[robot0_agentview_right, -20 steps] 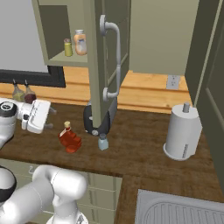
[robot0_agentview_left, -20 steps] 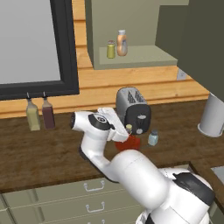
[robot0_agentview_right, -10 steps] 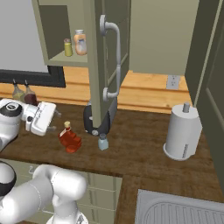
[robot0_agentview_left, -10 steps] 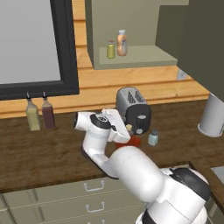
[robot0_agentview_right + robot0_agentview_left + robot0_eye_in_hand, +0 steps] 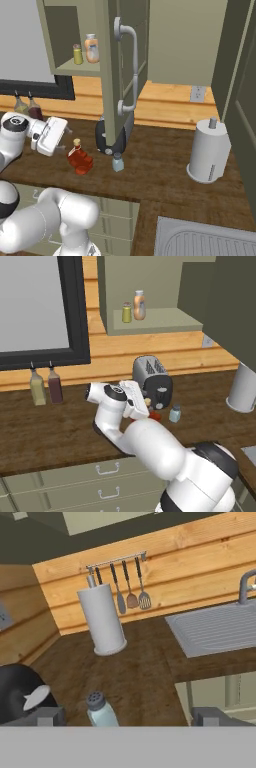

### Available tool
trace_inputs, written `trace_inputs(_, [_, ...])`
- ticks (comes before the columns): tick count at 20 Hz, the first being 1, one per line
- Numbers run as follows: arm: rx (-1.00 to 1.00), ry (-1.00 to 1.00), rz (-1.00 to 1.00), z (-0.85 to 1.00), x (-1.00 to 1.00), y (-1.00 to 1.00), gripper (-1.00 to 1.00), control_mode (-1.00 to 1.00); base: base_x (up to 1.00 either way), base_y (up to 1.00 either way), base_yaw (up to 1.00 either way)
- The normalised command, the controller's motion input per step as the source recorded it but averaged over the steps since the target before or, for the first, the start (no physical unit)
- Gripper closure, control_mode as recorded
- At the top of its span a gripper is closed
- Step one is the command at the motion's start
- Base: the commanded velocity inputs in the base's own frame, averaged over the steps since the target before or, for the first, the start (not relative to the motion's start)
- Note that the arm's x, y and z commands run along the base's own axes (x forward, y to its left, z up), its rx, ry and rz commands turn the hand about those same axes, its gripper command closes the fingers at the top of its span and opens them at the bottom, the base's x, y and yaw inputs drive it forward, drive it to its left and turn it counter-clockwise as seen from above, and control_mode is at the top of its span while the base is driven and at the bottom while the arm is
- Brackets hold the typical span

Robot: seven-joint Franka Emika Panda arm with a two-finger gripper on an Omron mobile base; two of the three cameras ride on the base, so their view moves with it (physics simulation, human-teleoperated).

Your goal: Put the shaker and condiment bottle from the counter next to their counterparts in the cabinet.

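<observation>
From the left base, the shaker (image 5: 175, 413) is seen on the counter (image 5: 60, 431) beside the toaster (image 5: 152, 381). From the right base, the red bottle (image 5: 79, 157) is seen standing just beside the gripper (image 5: 60, 136). In the hand view, the fingertips (image 5: 49, 716) are spread wide, the shaker (image 5: 100, 711) between them, ungripped.

In the left base view the arm covers most of the condiment bottle (image 5: 154, 415) — just a red sliver shows beside the toaster (image 5: 152, 381). In the hand view the shaker (image 5: 100, 711) is cut off low down, and the toaster's dark body runs off the left edge. The faucet (image 5: 247, 582) is clipped at the right edge — its spout is out of frame.
</observation>
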Motion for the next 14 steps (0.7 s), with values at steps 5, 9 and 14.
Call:
trace_inputs(5, [0.0,0.0,-0.04,-0.29,0.0,-0.13,-1.0,-1.0,0.0,0.0,0.0])
trace_inputs(9, [0.06,0.0,-0.03,-0.15,0.0,-0.09,-1.0,-1.0,0.0,0.0,0.0])
trace_inputs(14, [0.04,-0.03,0.0,-0.05,0.19,0.02,-1.0,-1.0,0.0,0.0,0.0])
